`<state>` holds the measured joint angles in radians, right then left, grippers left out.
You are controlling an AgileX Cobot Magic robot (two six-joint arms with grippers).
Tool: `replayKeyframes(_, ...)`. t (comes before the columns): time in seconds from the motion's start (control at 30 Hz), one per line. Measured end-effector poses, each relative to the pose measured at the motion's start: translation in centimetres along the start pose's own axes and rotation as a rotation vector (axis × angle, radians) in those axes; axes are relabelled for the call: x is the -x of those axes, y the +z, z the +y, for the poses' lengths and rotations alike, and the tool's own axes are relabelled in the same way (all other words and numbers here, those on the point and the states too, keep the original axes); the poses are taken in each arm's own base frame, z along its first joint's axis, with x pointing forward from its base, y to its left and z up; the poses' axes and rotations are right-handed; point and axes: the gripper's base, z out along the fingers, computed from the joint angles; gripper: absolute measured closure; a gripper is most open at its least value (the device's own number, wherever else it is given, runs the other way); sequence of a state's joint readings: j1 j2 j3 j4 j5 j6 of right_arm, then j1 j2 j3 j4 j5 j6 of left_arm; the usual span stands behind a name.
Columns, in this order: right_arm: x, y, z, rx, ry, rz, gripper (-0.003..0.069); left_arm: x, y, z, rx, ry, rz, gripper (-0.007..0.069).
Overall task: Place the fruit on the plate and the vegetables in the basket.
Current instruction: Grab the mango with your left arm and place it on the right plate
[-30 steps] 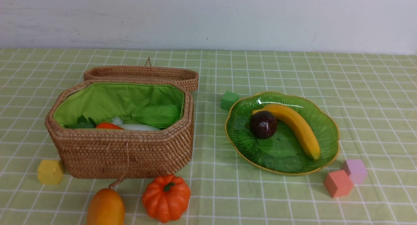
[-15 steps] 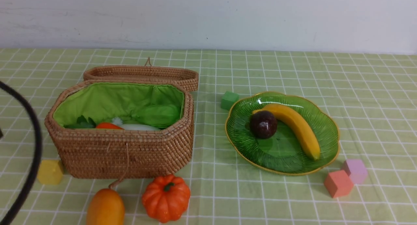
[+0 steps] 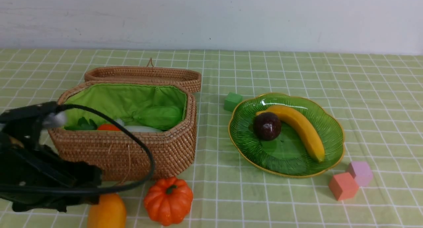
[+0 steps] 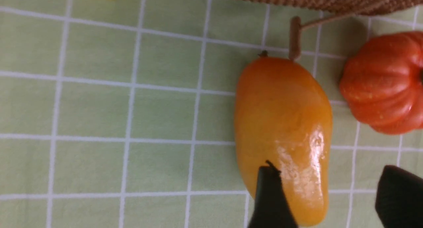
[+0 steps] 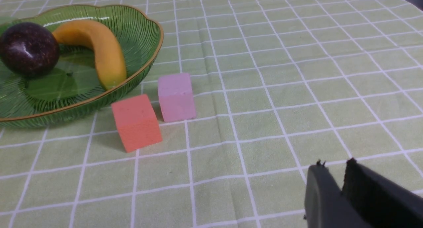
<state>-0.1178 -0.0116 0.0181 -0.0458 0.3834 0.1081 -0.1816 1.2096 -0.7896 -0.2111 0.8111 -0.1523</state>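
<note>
The orange-yellow mango [image 3: 106, 211] lies in front of the wicker basket [image 3: 132, 152], beside the ribbed orange pumpkin [image 3: 168, 200]. My left arm [image 3: 46, 178] hangs just left of the mango. In the left wrist view the left gripper [image 4: 330, 175] is open and empty above the mango's [image 4: 284, 122] near end, with one finger over it; the pumpkin [image 4: 386, 82] is beside it. The carrot [image 3: 107, 127], white radish [image 3: 142, 129] and pale green vegetable [image 3: 162, 117] lie in the basket. The banana [image 3: 302, 129] and maroon fruit [image 3: 267, 125] lie on the green plate [image 3: 335, 125]. My right gripper [image 5: 335, 165] is partly open and empty over the cloth.
The basket lid [image 3: 142, 74] lies behind the basket; its cord toggle [image 4: 294, 38] touches the mango's tip. A green cube [image 3: 232, 101] sits left of the plate. A red-orange cube [image 3: 343, 185] and a pink cube [image 3: 360, 172] sit at its front right.
My left arm has come into the front view from the lower left and now stands before the basket's left end, hiding the yellow cube. Nothing else has moved.
</note>
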Motion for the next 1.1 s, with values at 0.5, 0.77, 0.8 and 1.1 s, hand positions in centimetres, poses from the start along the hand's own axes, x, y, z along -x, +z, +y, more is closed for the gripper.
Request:
replayKeyframes(0.5, 0.0, 0.0, 0.0, 0.0, 0.0, 0.0, 0.0531, 0.2, 10.3, -0.2, 0.235, -0.009, 0.235, 0.0057)
replayKeyframes(0.77, 0.0, 0.0, 0.0, 0.0, 0.0, 0.0, 0.0522, 1.4, 8.4, -0.8, 0.227, -0.004, 0.203, 0.0068)
replayKeyframes(0.8, 0.0, 0.0, 0.0, 0.0, 0.0, 0.0, 0.052, 1.6, 7.7, -1.0, 0.225, 0.004, 0.197, 0.0068)
replayKeyframes(1.1, 0.0, 0.0, 0.0, 0.0, 0.0, 0.0, 0.051, 3.6, -3.9, -5.0, 0.138, 0.312, 0.134, 0.0068)
